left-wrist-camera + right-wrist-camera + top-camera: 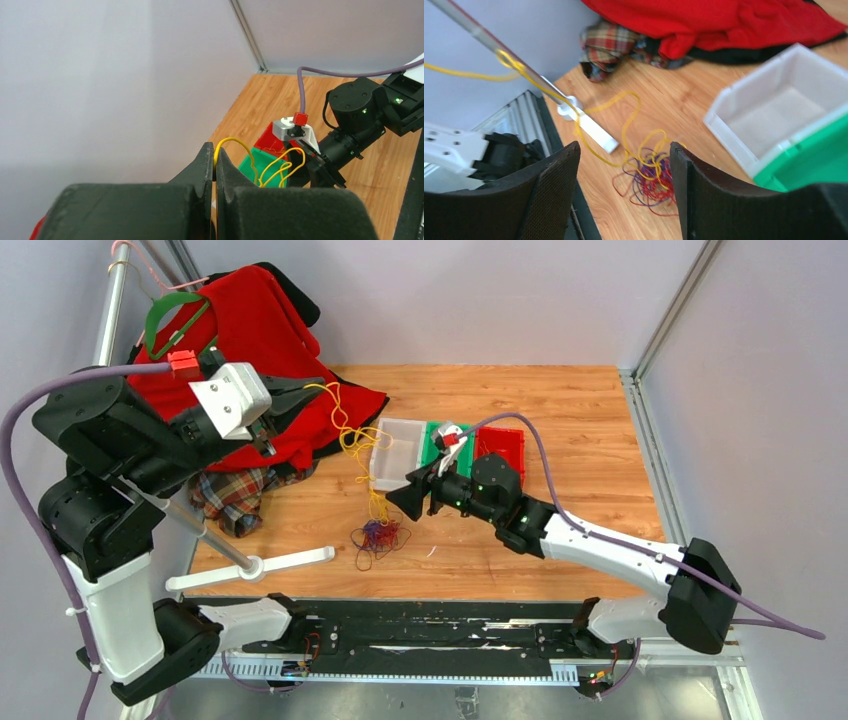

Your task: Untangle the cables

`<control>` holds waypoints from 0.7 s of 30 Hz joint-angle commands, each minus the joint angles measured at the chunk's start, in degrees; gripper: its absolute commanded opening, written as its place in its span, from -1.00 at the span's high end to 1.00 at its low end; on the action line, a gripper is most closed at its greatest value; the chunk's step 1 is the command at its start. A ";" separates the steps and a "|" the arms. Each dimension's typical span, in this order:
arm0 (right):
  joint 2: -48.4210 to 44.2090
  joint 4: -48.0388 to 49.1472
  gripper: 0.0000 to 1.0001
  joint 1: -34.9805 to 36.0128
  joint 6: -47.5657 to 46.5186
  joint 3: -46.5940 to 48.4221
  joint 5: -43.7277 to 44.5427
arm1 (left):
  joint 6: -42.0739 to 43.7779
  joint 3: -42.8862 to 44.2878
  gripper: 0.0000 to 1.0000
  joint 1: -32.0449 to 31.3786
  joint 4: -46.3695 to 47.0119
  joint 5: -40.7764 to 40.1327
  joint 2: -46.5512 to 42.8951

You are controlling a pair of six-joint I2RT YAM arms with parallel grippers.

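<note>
Top external view has the left gripper (320, 386) raised over the red cloth (250, 330), pinched tight on the yellow cable (352, 438). That cable trails down in curls past the white bin (405, 423) to the tangle (378, 536) of dark red and purple cables lying on the wooden table (560, 410). Left wrist cam backs it up, with the yellow strand squeezed right between the fingers (200, 170). Meanwhile the right gripper (398, 502) is moving well above the table just beside the tangle, near the bin, spread wide with nothing in it. On its own wrist cam the tangle lies on the table beyond the gap. A plaid cloth (235, 495) is bunched up next to the red one.
</note>
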 commanded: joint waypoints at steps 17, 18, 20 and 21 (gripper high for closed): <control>10.78 -7.07 -0.08 4.29 -9.82 20.11 1.53 | -0.40 6.94 0.99 -0.05 2.30 2.22 1.37; 11.05 -7.07 0.05 4.21 -9.85 20.58 2.22 | -0.30 6.66 0.99 -0.07 2.29 2.12 1.06; 10.64 -6.45 0.34 4.19 -9.78 20.44 2.31 | 0.38 5.35 0.99 -0.03 2.27 1.54 0.06; 10.09 -5.86 0.54 4.19 -9.88 20.01 2.17 | 0.89 4.21 0.99 -0.04 2.22 1.09 -0.63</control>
